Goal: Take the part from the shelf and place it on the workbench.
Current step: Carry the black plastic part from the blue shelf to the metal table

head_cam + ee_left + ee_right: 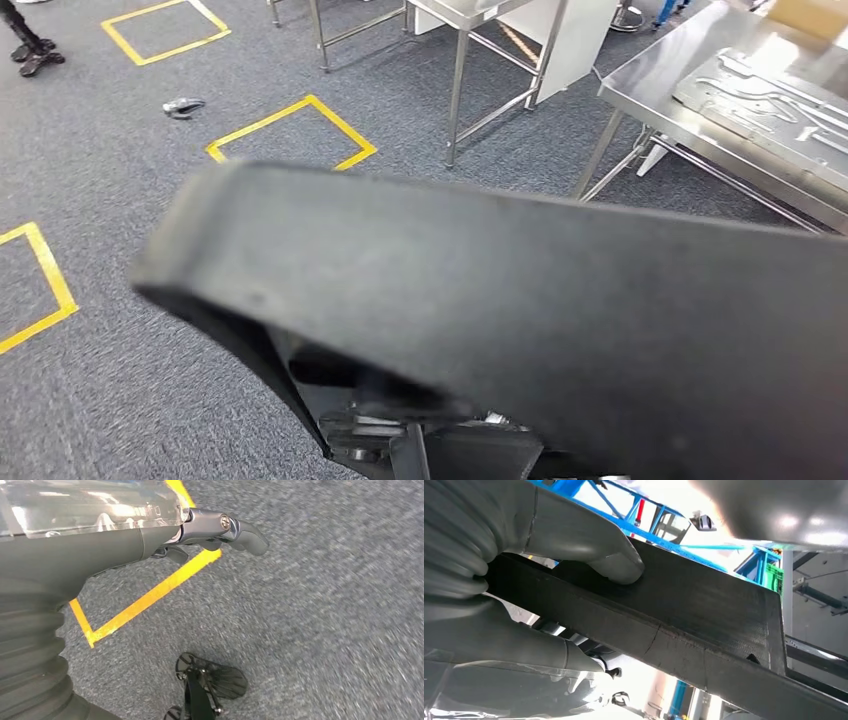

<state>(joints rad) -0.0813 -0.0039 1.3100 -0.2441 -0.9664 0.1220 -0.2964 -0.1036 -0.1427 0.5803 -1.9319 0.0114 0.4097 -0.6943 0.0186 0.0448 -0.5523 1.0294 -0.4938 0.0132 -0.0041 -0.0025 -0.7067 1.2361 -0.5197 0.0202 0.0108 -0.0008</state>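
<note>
Across the lower half of the head view, the part, a dark flat slab, is being carried close below the camera, hiding most of the floor. Up at the far right the steel counter is standing well apart from the part, with a grey cut-out sheet lying on it toward its near edge. Yellow taped squares are marking the grey carpet between.

From the right wrist, the right hand is pinching the part: the thumb is pressing on one broad face while the darker fingers are closing on the opposite face, so the slab is being clamped through its thickness near one end. That grip is probably keeping the long piece level while the robot is walking.

By the left wrist camera, the left hand is hanging over the carpet, holding nothing, its fingers looking loosely curled.

Judging by this, the carry is underway and the placing is not yet done; the near edge of the counter looks like the likely landing spot.
</note>
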